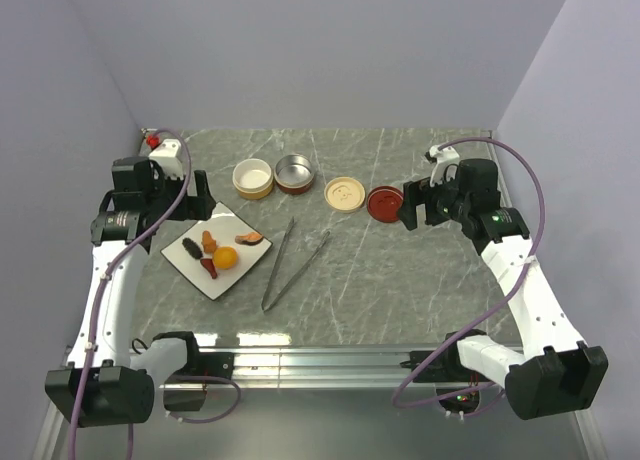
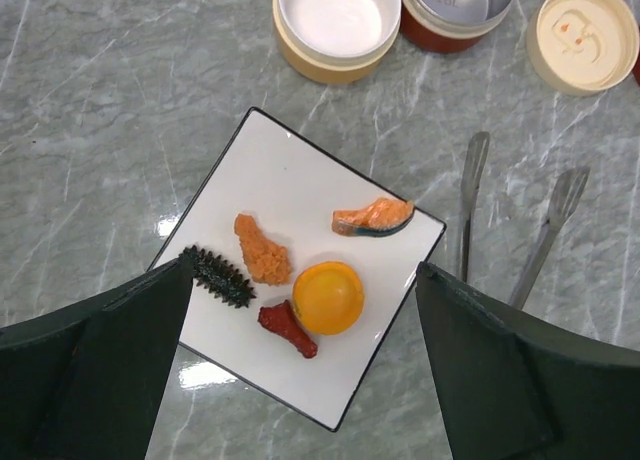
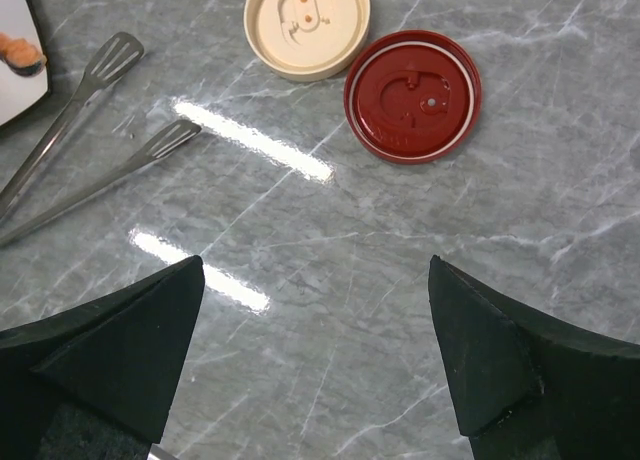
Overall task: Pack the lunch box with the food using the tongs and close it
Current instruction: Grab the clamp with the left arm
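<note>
Both arms hang above the grey marble table (image 1: 400, 280) with nothing in them: the left gripper (image 2: 303, 268) is spread wide over the white square plate (image 2: 290, 170), and the right gripper (image 3: 315, 265) is just as wide over bare stone, near the cream disc lid (image 3: 307, 25) and the dark red disc lid (image 3: 412, 95). The long silver metal tongs (image 2: 468, 205) lie flat just right of the plate, with the joined end near and the two flat tips pointing far. None of the food has been moved, so I judge the first job is picking them up. I'd come down across both arms about mid-length, fingers straddling the V, so that closing squeezes the tips together. Too close to the joint and the tips may not close. They lie low on hard stone, so I'd go slowly and expect some sliding. The orange ball (image 2: 327, 297), spiny dark brown oblong (image 2: 220, 277), orange crumbed piece (image 2: 262, 248), dark red wedge (image 2: 287, 328) and brown-pink slice (image 2: 373, 218) sit on the plate. The open cream round tub (image 2: 337, 20) and the dark red steel-lined tub (image 2: 440, 38) stand side by side beyond it.
</note>
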Motion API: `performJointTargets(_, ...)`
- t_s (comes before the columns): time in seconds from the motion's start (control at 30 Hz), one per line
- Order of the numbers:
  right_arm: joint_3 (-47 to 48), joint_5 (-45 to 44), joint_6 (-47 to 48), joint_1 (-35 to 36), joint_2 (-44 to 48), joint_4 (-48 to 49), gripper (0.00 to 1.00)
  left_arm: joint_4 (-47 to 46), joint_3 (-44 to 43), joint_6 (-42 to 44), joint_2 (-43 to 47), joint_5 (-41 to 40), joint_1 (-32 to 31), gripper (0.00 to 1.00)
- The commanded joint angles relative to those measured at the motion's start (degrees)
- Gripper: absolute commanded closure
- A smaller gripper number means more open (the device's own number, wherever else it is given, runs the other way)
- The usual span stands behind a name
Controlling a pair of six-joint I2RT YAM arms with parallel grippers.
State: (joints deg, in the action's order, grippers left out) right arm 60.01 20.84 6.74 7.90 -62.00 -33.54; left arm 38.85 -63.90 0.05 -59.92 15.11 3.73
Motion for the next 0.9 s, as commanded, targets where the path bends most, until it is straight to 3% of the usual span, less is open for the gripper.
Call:
performJointTargets(0.0, 0.73, -0.45, 0.47, 0.45, 0.83, 0.41, 0.00, 0.96, 0.88, 5.11, 1.39, 0.18, -0.38, 0.01)
performJointTargets(0.07, 0.55, -0.62, 0.46, 0.45, 0.74, 0.40, 0.00, 3.24, 1.49, 6.79, 1.04, -0.26, -1.35, 0.01)
performJointTargets(0.27, 0.81, -0.62, 0.20, 0.45, -0.67, 0.32, 0.00, 4.30, 7.64, 10.58, 2.18, -5.27, -12.86, 0.01)
performJointTargets(0.43, 1.08, -1.24, 0.29, 0.36, -1.63, -0.03, 0.00, 5.27, 6.94, 10.32, -2.91, -5.44, -18.30, 0.01)
performJointTargets(0.67, 1.69, -3.17, 0.99, 0.45, -3.57, -0.74, 0.00, 2.37, 7.56, 0.32, -9.15, -9.31, -33.14, 0.03)
performJointTargets(0.87, 2.39, -3.44, 1.69, 0.45, -5.41, -1.79, 0.00, -3.07, 11.95, -8.38, -14.25, -13.70, -40.63, 0.08)
